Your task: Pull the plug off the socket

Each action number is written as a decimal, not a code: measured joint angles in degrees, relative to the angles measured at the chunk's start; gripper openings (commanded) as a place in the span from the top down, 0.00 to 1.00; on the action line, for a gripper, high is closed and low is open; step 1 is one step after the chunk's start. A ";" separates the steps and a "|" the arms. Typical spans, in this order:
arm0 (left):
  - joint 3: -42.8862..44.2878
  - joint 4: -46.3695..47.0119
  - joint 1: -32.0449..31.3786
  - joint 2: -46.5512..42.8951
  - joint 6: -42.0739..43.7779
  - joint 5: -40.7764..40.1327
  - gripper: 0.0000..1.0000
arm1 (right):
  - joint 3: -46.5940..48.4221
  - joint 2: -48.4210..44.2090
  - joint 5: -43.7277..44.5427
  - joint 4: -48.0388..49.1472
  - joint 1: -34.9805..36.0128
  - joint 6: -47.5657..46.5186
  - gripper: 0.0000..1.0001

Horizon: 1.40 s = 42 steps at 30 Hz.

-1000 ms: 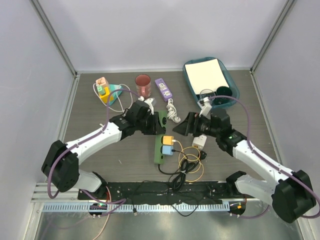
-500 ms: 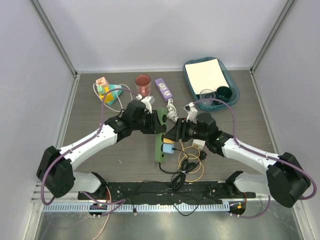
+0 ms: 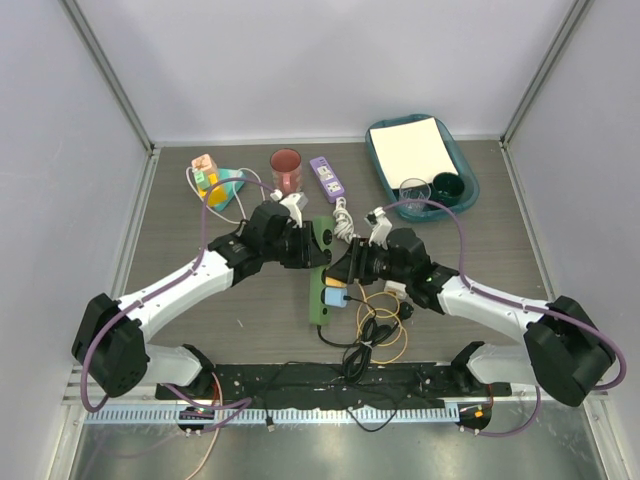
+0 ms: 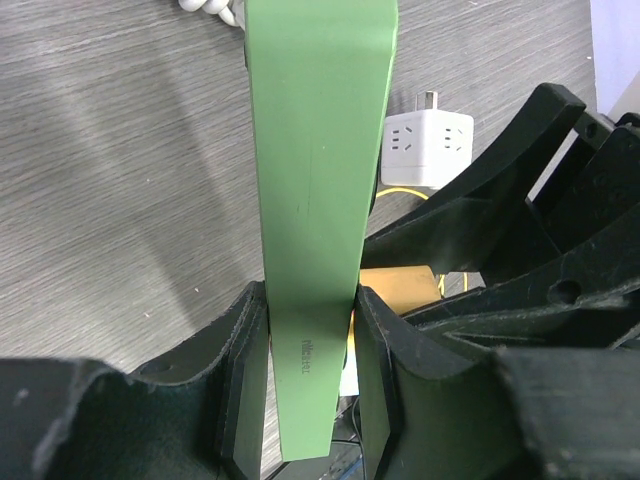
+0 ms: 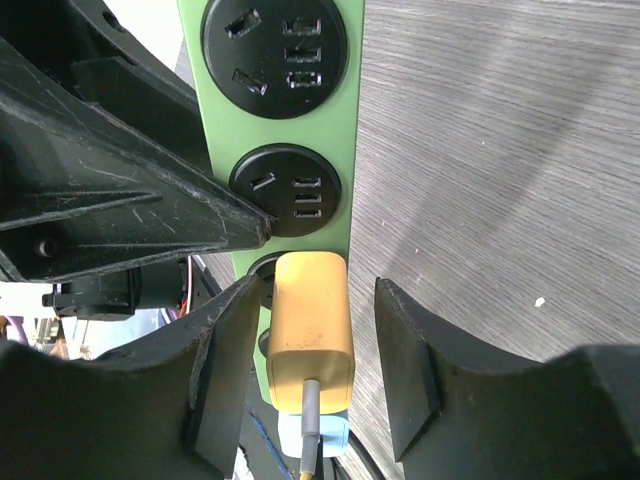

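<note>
The green power strip (image 3: pixel 318 300) is held up lengthwise above the table's middle. My left gripper (image 3: pixel 308 246) is shut on its far end; in the left wrist view the strip (image 4: pixel 318 180) is pinched between both fingers of the left gripper (image 4: pixel 310 370). A yellow cube (image 3: pixel 336 279) and the pale-blue plug (image 3: pixel 335 297) sit in its near outlets. My right gripper (image 5: pixel 318 292) is open, and its jaws straddle the yellow cube (image 5: pixel 312 330) without touching it. The pale-blue plug (image 5: pixel 318 440) shows just nearer the front than the cube. The right gripper's fingers are over the strip in the top view.
A white cube adapter (image 4: pixel 428 150) and a yellow cable (image 3: pixel 386 322) lie right of the strip. A purple strip (image 3: pixel 326 178), red cup (image 3: pixel 286 170) and teal tray (image 3: pixel 374 148) with glass (image 3: pixel 413 190) and dark bowl (image 3: pixel 447 186) stand behind. Small colourful blocks (image 3: pixel 207 175) are at the back left.
My right arm has swung left from the white adapter to the strip, its open jaws now around the yellow cube. My left gripper has stayed on the strip's far end.
</note>
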 measured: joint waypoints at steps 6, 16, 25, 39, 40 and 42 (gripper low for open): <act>-0.15 0.00 0.07 0.00 0.02 -0.09 1.00 | -1.11 0.31 0.26 1.33 0.66 0.50 0.78; -0.57 0.17 -0.94 -0.59 -0.28 -3.93 1.00 | -1.40 0.00 1.73 1.95 0.87 -0.81 0.99; -1.29 2.49 -1.66 -1.11 -0.09 -4.57 1.00 | -1.09 -2.58 3.06 -0.59 1.01 -3.06 0.99; -3.91 8.66 -3.72 -1.77 6.86 -4.55 1.00 | 4.24 -2.80 2.84 -12.31 0.63 -11.96 0.99; -4.13 8.90 -3.72 -1.77 7.13 -4.44 1.00 | 4.24 -2.69 2.49 -12.39 0.57 -12.02 0.99; -4.15 8.94 -3.76 -1.75 7.43 -4.42 1.00 | 4.24 -2.64 2.08 -12.50 0.42 -12.11 0.99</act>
